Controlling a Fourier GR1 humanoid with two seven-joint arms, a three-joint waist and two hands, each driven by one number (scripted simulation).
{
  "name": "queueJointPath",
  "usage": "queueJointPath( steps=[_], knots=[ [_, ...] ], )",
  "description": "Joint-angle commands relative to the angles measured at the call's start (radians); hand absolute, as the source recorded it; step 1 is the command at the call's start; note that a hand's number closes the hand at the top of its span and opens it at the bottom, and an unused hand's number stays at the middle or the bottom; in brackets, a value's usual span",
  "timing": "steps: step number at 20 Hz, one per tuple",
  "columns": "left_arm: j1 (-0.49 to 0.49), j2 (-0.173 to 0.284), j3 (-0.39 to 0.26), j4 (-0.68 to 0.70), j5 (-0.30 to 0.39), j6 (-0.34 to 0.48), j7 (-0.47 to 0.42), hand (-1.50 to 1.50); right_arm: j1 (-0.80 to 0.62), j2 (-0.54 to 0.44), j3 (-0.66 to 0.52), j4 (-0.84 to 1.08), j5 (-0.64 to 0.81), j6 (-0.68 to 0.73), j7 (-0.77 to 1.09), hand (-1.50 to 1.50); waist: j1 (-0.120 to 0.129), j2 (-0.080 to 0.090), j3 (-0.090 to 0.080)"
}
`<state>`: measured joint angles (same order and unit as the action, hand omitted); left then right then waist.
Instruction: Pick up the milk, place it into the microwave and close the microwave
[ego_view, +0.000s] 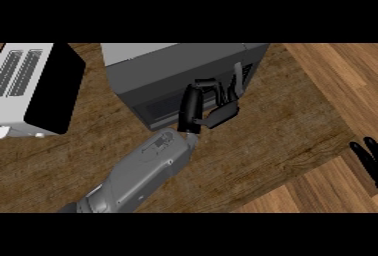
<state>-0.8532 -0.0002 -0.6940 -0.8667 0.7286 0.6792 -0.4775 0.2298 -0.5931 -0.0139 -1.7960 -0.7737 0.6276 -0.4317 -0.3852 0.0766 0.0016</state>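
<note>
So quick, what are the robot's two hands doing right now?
Left hand: fingers bent against the microwave door.
Right hand: open, resting at the right edge.

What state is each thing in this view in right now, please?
Microwave: door shut, upright on the counter.
Toaster: standing at the counter's left edge, untouched.
Left hand: against the microwave's front, fingers bent, holding nothing.
Right hand: open, resting at the view's right edge, fingers up.
Milk: not visible.
</note>
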Motion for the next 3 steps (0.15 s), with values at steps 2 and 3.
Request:
queueJointPath(
  steps=[2, 3],
  knots=[
    [-0.084, 0.0, 0.042, 0.082, 0.032, -0.028, 0.015, 1.5, 0.006, -0.022, -0.016, -0.014, -0.03, 0.035, -0.004, -1.5, -0.017, 0.017, -0.002],
    [-0.089, 0.0, 0.04, 0.09, 0.032, -0.032, 0.019, 1.5, 0.011, -0.029, -0.013, -0.019, -0.035, 0.04, 0.004, -1.5, -0.011, 0.016, -0.001]
  ],
)
